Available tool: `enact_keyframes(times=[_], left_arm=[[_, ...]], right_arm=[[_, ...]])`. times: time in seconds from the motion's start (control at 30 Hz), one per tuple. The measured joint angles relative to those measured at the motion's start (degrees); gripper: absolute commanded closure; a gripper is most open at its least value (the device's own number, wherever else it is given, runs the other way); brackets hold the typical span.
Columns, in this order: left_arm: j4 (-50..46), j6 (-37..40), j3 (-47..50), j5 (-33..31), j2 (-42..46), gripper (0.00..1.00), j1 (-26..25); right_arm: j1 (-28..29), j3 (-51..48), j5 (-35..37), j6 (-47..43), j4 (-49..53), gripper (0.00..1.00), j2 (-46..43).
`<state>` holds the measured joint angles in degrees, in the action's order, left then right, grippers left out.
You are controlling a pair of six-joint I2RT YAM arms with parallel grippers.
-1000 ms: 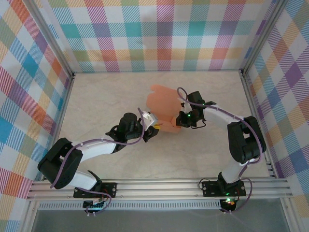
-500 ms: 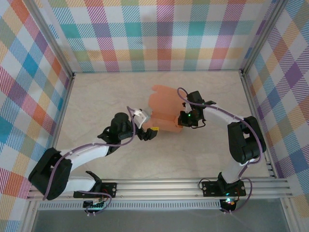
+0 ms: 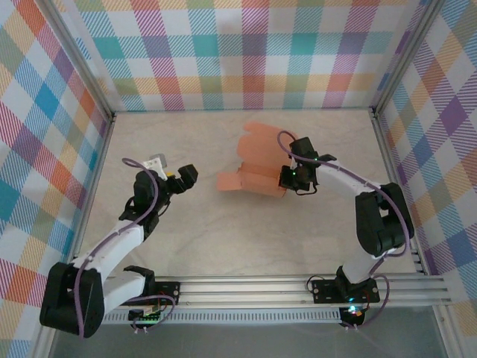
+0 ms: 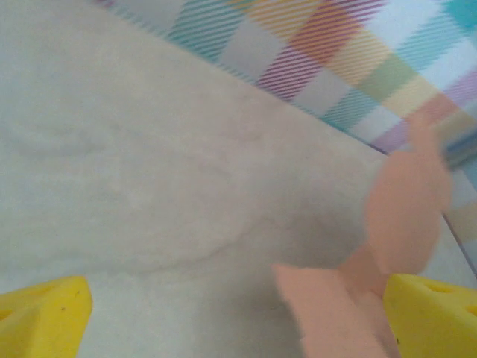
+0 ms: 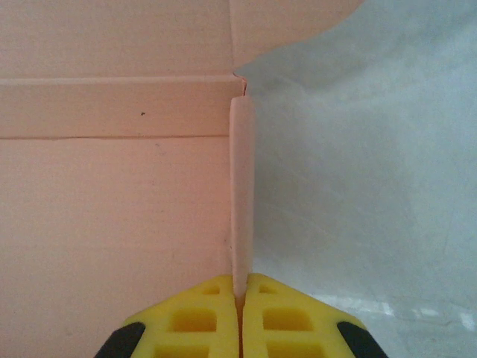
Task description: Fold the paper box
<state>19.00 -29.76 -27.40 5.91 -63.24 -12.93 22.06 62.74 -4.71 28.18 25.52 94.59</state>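
The paper box (image 3: 257,170) is salmon-orange card, partly folded, lying mid-table with a rounded flap toward the back and a small flap sticking out on its left. My right gripper (image 3: 287,177) is at the box's right edge. In the right wrist view it (image 5: 240,289) is shut on a thin upright side flap (image 5: 241,186), with the box's panel (image 5: 112,194) spread to the left. My left gripper (image 3: 173,171) stands open well to the left of the box, nothing between its yellow fingertips (image 4: 43,317). In the left wrist view the paper box (image 4: 339,313) lies ahead at the right.
Aluminium frame rails (image 3: 246,287) run along the near edge, and checked cloth walls (image 3: 246,52) close the back and sides. The pale tabletop (image 3: 186,231) lies bare between the left arm and the box.
My left gripper has opened, let go of the box's left end and drawn back to the left. The box has shifted slightly and its left flap now sticks out. The right gripper has moved a little.
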Motion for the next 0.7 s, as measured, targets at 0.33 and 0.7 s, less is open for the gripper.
enact_keyframes(times=[0.33, 0.7], left_arm=[[4.6, -18.7, -1.0, 8.5, -19.7, 0.30, -0.1], [10.1, -22.1, -9.0, 17.3, -22.2, 0.44, -4.3]], right_arm=[[-0.4, -5.0, -3.0, 1.0, -10.8, 1.00, -6.8], [-0.3, -6.2, -6.3, -0.8, -13.3, 1.00, -7.0]])
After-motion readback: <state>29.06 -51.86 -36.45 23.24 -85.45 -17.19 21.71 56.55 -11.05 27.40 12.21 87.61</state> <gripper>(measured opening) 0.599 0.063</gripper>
